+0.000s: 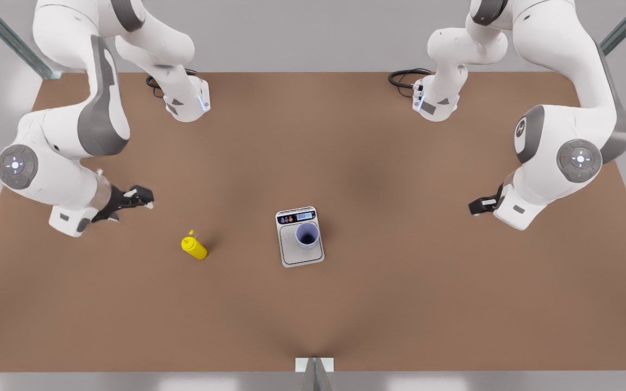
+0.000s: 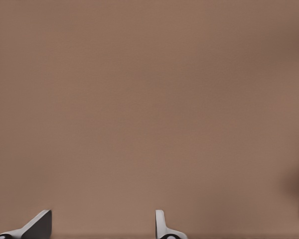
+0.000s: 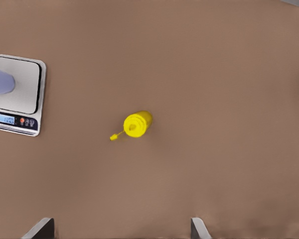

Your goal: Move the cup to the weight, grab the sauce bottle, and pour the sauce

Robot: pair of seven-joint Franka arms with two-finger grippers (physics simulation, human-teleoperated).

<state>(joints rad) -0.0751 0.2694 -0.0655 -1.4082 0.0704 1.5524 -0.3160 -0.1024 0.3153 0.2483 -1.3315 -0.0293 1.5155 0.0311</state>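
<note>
The lavender-blue cup (image 1: 307, 234) stands upright on the plate of the weight (image 1: 291, 252), a small scale at the table's middle with its display lit. The yellow sauce bottle (image 1: 194, 247) stands on the table toward the front view's left of the scale. My right gripper (image 1: 142, 196) hovers open behind and to the left of the bottle. In its wrist view the bottle (image 3: 137, 123) lies ahead of the open gripper (image 3: 119, 230), with the weight (image 3: 20, 94) and the cup (image 3: 0, 81) off to one side. My left gripper (image 1: 479, 206) waits open at the front view's right, over bare table (image 2: 99, 230).
Both arm bases (image 1: 188, 100) (image 1: 435, 103) sit at the table's back edge with black cables beside them. A small white bracket (image 1: 314, 365) marks the middle of the front edge. Brown tabletop (image 1: 400, 282) stretches around the scale and the bottle.
</note>
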